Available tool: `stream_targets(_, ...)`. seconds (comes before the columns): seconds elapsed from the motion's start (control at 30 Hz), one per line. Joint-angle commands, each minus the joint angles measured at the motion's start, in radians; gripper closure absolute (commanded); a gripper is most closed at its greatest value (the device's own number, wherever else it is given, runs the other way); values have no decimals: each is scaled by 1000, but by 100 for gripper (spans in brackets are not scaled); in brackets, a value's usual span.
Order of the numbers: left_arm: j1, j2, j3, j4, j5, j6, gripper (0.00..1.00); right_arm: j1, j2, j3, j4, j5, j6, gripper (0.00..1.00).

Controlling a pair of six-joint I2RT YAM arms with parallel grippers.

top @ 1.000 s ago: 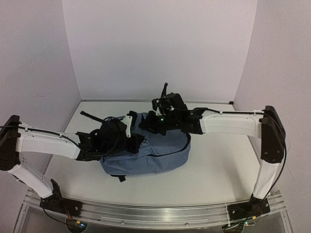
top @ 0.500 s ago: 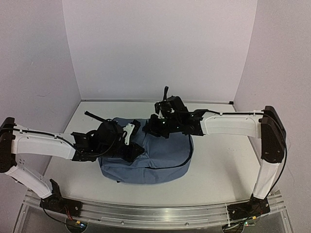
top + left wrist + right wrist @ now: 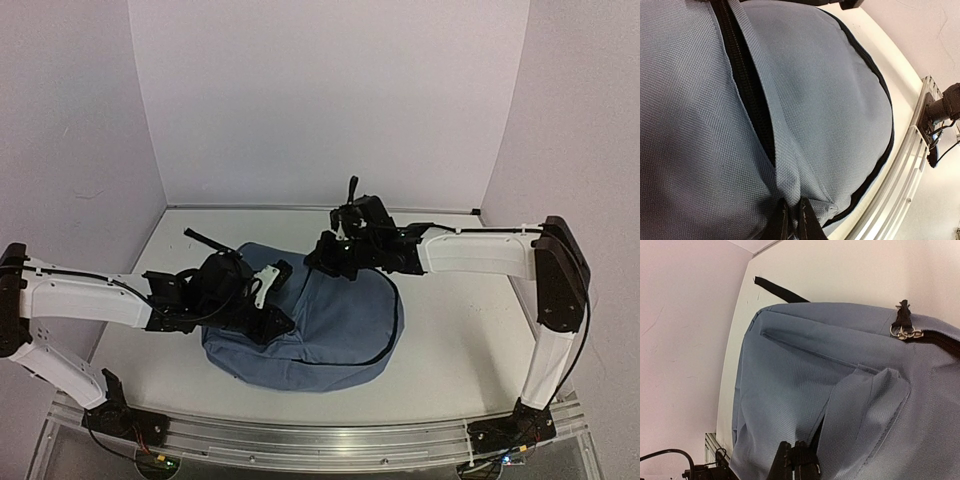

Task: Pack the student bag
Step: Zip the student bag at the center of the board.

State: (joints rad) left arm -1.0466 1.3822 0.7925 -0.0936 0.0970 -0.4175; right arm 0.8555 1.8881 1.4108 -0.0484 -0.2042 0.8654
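Note:
The student bag (image 3: 330, 330), a slate-blue backpack, lies flattened in the middle of the table. My left gripper (image 3: 270, 312) is on its left side. In the left wrist view this gripper (image 3: 791, 206) is shut on a fold of blue fabric beside the black zipper (image 3: 747, 90). My right gripper (image 3: 325, 262) rests at the bag's far edge. Seen from the right wrist, its black fingers (image 3: 792, 447) are pressed together against the bag (image 3: 790, 385), with no fabric visible between them. Metal zipper pulls (image 3: 905, 331) sit at the bag's top.
A black strap (image 3: 205, 238) trails from the bag toward the back left. The aluminium rail (image 3: 320, 430) runs along the near edge, close to the bag's front. Purple walls enclose the table on three sides.
The bag has sunk from a raised heap to a flatter shape spread toward the near edge. My left gripper dropped toward the front with it. The right gripper shifted slightly right and back.

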Motion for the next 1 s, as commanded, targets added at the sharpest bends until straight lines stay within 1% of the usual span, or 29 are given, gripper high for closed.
stream_targets(0.0, -38, -26, -15, -186, 144, 7, 100, -98, -37, -1, 131, 113, -12, 100)
stream_targets(0.2, -38, -29, 9, -202, 133, 21, 100, -110, -33, -20, 141, 96, -19, 100)
stream_targets(0.27, -38, -32, 43, -225, 103, 28, 100, -110, -38, -27, 145, 83, -24, 100)
stream_targets(0.3, -38, -35, 63, -229, 83, 27, 98, -110, -42, -29, 147, 72, -26, 100)
stream_targets(0.33, -38, -35, 90, -233, 55, 23, 94, -110, -46, -31, 148, 62, -29, 100)
stream_targets(0.37, -38, -34, 114, -236, 29, 19, 87, -111, -49, -32, 149, 50, -30, 100)
stream_targets(0.4, -38, -29, 137, -237, 9, 17, 77, -111, -53, -33, 151, 36, -31, 100)
stream_targets(0.43, -37, -23, 164, -234, -7, 16, 72, -111, -56, -36, 153, 25, -30, 100)
stream_targets(0.5, -36, -5, 215, -217, -45, 17, 66, -109, -65, -43, 160, 10, -27, 100)
stream_targets(0.63, -33, 45, 267, -153, -164, 17, 46, -110, -76, -48, 168, -9, -22, 100)
stream_targets(0.67, -28, 60, 273, -139, -187, 18, 42, -110, -78, -49, 169, -11, -22, 100)
stream_targets(0.77, -7, 116, 306, -111, -212, 26, 38, -109, -85, -55, 171, -16, -22, 100)
stream_targets(0.97, 8, 220, 378, -95, -246, 53, 37, -109, -91, -70, 177, -19, -16, 100)
